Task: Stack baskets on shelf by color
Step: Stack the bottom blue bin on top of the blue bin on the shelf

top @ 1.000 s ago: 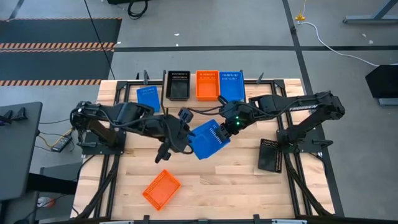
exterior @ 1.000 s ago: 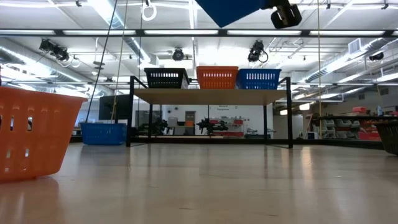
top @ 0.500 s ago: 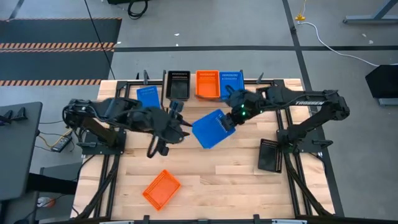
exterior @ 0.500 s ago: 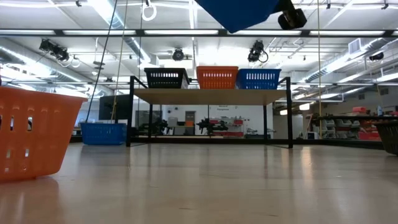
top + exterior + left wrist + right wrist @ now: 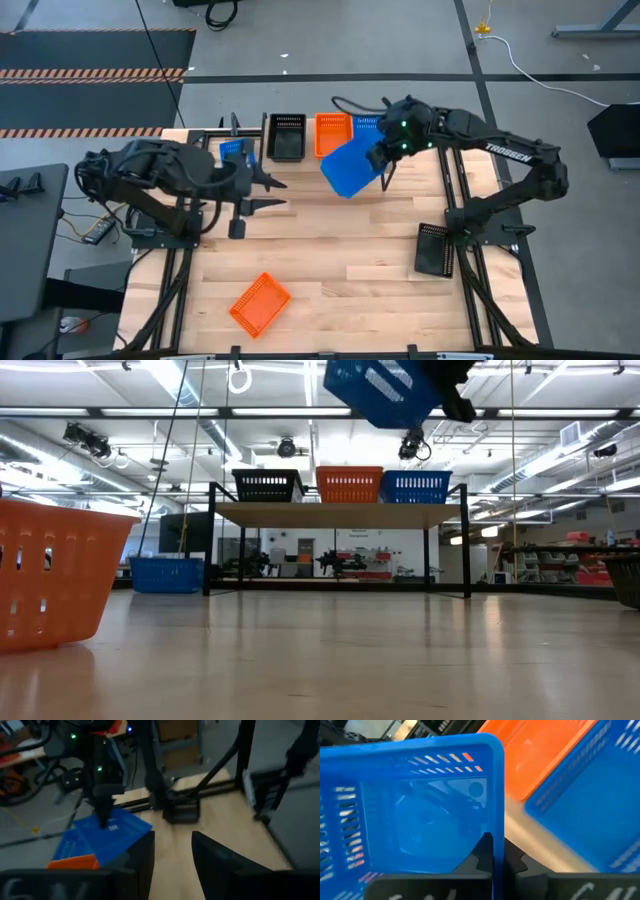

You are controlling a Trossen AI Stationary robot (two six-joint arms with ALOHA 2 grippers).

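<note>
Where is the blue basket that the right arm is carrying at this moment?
In the high view the carried blue basket hangs tilted in the right gripper, just in front of the shelf, near its orange basket and blue basket.

High: overhead, straight down on table (image 5: 330, 270);
Low: tabletop level, facing shelf (image 5: 338, 513);
Shared: shelf, held blue basket (image 5: 350, 167).

We identify the site as an industrial robotics lab or workshop. Indicators: exposed ceiling with strip lights (image 5: 180, 385) and ducting, grey concrete floor (image 5: 330, 55) with hazard-striped matting (image 5: 90, 75), trailing cables, and storage racks (image 5: 560, 565) behind the wooden table (image 5: 340, 280).
</note>
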